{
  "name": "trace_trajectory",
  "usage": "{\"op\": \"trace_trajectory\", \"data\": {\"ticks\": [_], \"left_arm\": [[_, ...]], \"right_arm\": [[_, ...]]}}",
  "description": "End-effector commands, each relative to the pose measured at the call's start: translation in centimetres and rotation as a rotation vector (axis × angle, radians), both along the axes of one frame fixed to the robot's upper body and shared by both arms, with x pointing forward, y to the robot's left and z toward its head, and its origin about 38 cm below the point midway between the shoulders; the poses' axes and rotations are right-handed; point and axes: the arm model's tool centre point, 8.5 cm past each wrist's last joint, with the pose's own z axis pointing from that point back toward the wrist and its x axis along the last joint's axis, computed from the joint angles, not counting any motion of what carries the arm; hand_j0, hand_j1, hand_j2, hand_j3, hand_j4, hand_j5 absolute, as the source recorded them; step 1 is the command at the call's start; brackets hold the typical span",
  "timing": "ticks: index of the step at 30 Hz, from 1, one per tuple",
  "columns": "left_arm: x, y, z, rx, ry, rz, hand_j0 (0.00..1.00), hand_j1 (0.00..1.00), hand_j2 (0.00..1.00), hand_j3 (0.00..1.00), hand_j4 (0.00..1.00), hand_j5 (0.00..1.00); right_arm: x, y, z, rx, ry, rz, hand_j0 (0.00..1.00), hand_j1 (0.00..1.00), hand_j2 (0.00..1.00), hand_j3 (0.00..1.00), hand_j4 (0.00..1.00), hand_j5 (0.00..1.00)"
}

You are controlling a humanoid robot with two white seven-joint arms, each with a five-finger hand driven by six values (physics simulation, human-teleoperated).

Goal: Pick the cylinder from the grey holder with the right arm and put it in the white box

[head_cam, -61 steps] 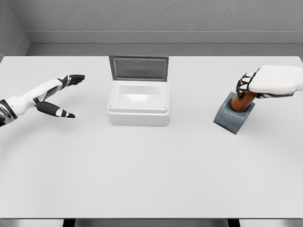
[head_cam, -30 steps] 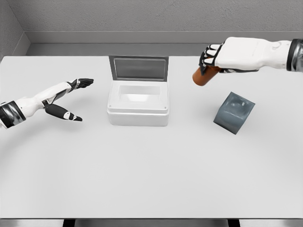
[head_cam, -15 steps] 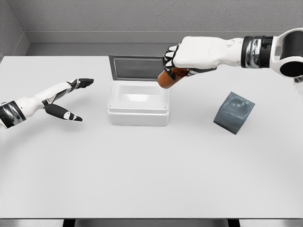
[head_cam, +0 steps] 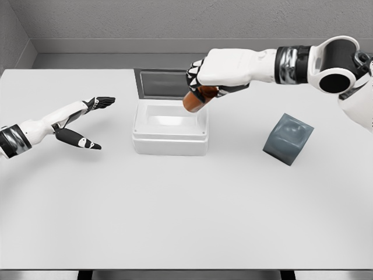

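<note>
My right hand (head_cam: 205,77) is shut on the orange-brown cylinder (head_cam: 193,100), which hangs tilted above the right part of the white box (head_cam: 169,136). The box stands at the table's middle back with its grey lid (head_cam: 171,84) raised behind it; its hollow holds nothing I can see. The grey holder (head_cam: 287,139) sits tilted on the table at the right, with no cylinder in it. My left hand (head_cam: 84,119) hovers open over the table at the left, fingers spread, well clear of the box.
The white table (head_cam: 186,210) runs out to grey walls at the back and left. My right forearm (head_cam: 291,64) stretches across above the table from the upper right.
My right hand has lifted the cylinder out of the grey holder and carried it left, to above the white box. The left hand has barely moved in the last second.
</note>
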Motion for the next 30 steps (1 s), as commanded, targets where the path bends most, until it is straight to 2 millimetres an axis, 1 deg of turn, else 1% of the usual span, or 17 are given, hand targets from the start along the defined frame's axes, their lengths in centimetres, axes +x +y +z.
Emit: {"op": "trace_trajectory", "data": {"ticks": [1, 2, 6, 11, 18, 20, 24, 25, 26, 27, 30], "left_arm": [[0.0, 0.1, 0.1, -0.006, 0.0, 0.005, 1.0, 1.0, 1.0, 1.0, 1.0, 1.0], [0.0, 0.0, 0.1, -0.007, 0.0, 0.004, 1.0, 1.0, 1.0, 1.0, 1.0, 1.0], [0.0, 0.1, 0.1, -0.006, 0.0, 0.005, 1.0, 1.0, 1.0, 1.0, 1.0, 1.0], [0.0, 0.0, 0.1, -0.007, 0.0, 0.004, 1.0, 1.0, 1.0, 1.0, 1.0, 1.0], [0.0, 0.0, 0.1, -0.007, 0.0, 0.004, 1.0, 1.0, 1.0, 1.0, 1.0, 1.0], [0.0, 0.0, 0.1, -0.007, 0.0, 0.004, 1.0, 1.0, 1.0, 1.0, 1.0, 1.0], [0.0, 0.0, 0.1, -0.007, 0.0, 0.004, 1.0, 1.0, 1.0, 1.0, 1.0, 1.0], [0.0, 0.0, 0.1, -0.006, 0.0, 0.003, 1.0, 1.0, 1.0, 1.0, 1.0, 1.0], [0.0, 0.1, 0.1, -0.006, 0.0, 0.005, 1.0, 1.0, 1.0, 1.0, 1.0, 1.0], [0.0, 0.1, 0.1, -0.006, 0.0, 0.005, 1.0, 1.0, 1.0, 1.0, 1.0, 1.0], [0.0, 0.1, 0.1, -0.006, 0.0, 0.005, 1.0, 1.0, 1.0, 1.0, 1.0, 1.0]], "right_arm": [[0.5, -0.2, -0.4, 0.003, 0.017, -0.019, 0.29, 0.29, 0.29, 0.29, 0.29, 0.29], [0.9, -0.5, -0.7, 0.003, 0.026, -0.033, 0.29, 0.29, 0.29, 0.29, 0.29, 0.29], [1.2, -0.2, -0.8, 0.007, 0.031, -0.035, 0.29, 0.29, 0.29, 0.29, 0.29, 0.29], [1.2, 0.0, -1.3, 0.0, 0.044, -0.035, 0.29, 0.29, 0.29, 0.29, 0.29, 0.29], [1.2, 0.0, -1.3, 0.0, 0.044, -0.035, 0.29, 0.29, 0.29, 0.29, 0.29, 0.29], [1.1, 0.3, -1.7, -0.006, 0.05, -0.028, 0.29, 0.29, 0.29, 0.29, 0.29, 0.29], [1.1, 0.4, -1.7, -0.005, 0.05, -0.027, 0.29, 0.29, 0.29, 0.29, 0.29, 0.29], [1.1, 0.4, -1.7, -0.006, 0.051, -0.025, 0.31, 0.31, 0.31, 0.31, 0.31, 0.31], [1.1, 0.4, -1.8, -0.008, 0.051, -0.026, 0.49, 0.49, 0.49, 0.49, 0.49, 0.49], [1.4, 0.3, -1.7, -0.022, 0.039, -0.058, 1.0, 1.0, 1.0, 1.0, 1.0, 1.0], [1.4, 0.4, -1.9, -0.027, 0.038, -0.059, 1.0, 1.0, 1.0, 1.0, 1.0, 1.0]]}}
